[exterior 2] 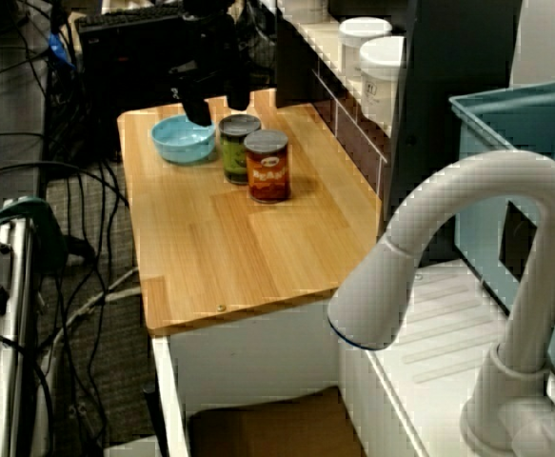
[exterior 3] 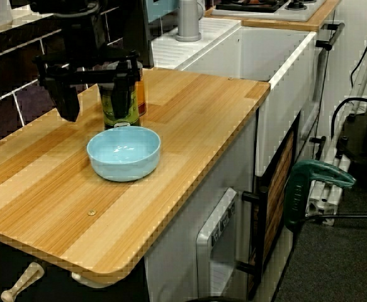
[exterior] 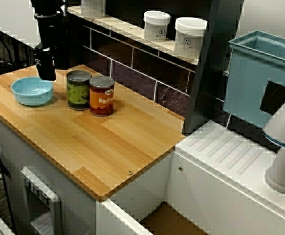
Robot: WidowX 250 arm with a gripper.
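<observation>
A pale bamboo tabletop (exterior: 108,142) is carried on white cabinets and is backed by a dark tiled wall (exterior: 132,68). In the view from the front, a light blue round bowl (exterior: 32,91) is seen upright near the left end of that tabletop. A black gripper (exterior 3: 97,113) is seen hanging just above and behind the bowl, clear of its rim. In the view from the bowl end, the jaws are shown spread wide with nothing held between them.

Just right of the bowl, a green-labelled tin can (exterior: 78,89) is stood upright. An orange-labelled tin can (exterior: 102,95) is set against it on the side away from the bowl. Further right of the bowl and higher up, two white lidded jars (exterior: 157,25) are lined up on a tiled ledge above the wall. Well to the right of the bowl, a white ridged drainer (exterior: 225,152) is joined to the tabletop, with a blue-grey plastic bin (exterior: 259,73) behind it and a curved white tap (exterior 2: 467,238) at its edge. Black cables (exterior 2: 77,248) are strewn over the grey floor on the open side of the tabletop.
</observation>
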